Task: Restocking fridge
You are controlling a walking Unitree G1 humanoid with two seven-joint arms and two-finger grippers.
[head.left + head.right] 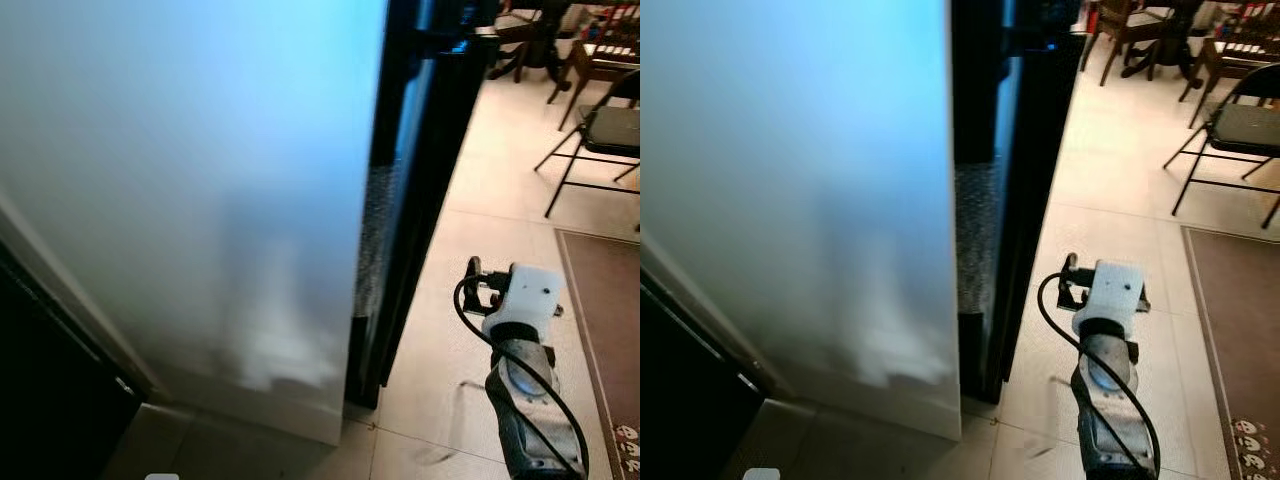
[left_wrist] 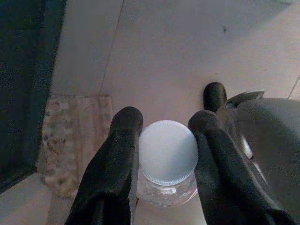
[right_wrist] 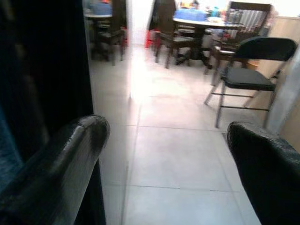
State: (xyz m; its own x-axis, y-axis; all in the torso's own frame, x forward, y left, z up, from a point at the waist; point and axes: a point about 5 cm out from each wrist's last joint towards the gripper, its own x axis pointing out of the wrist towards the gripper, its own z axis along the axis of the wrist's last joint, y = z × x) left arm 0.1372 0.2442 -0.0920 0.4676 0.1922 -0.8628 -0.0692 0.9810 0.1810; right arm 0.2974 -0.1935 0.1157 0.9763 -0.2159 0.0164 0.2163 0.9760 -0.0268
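Black, the fridge is filling the space beside the right arm, whose right claw (image 3: pixel 168 154) is spreading wide over the tiled floor (image 3: pixel 178 154) just beside the door's edge. Below, the left claw (image 2: pixel 165 140) is pinching a clear bottle (image 2: pixel 167 161), its white cap facing the wrist camera; no readable label.

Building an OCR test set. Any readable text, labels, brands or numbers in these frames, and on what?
None readable.
Bottle cap, held in the left pincer: plain white, no print.
Fridge door: blank, no badge or label.
Rug: small printed figures at its edge, too blurred to tell whether they are text.
Right pincer, open toward the chairs: no markings.
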